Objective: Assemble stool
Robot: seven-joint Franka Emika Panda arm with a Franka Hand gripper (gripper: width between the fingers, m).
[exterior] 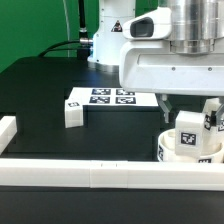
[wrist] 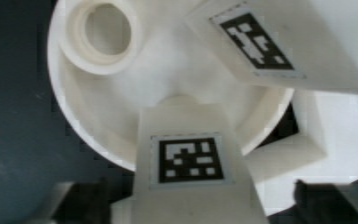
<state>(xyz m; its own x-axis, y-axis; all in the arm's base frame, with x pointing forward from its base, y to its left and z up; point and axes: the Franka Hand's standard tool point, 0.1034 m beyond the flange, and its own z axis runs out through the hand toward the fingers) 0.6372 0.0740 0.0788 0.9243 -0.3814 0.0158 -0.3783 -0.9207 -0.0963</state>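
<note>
**Wrist view: a leg seated, jaws standing clear**

The short round white plastic seat (wrist: 87,110) sits by the long white border rail (exterior: 90,176), at the exterior view's right; a small white tagged rectangular leg block (wrist: 194,150) stands in it between the gripper's (wrist: 194,203) parted jaws, seemingly untouched; a second leg (wrist: 252,42) flanks an empty socket (wrist: 105,35); likely next: rise straight, then fetch the loose leg block (exterior: 72,112) beside the marker board (exterior: 110,97).

Leg (exterior: 190,122) on seat (exterior: 180,150) — loose leg (exterior: 72,112) beside marker board (exterior: 112,97).
</note>
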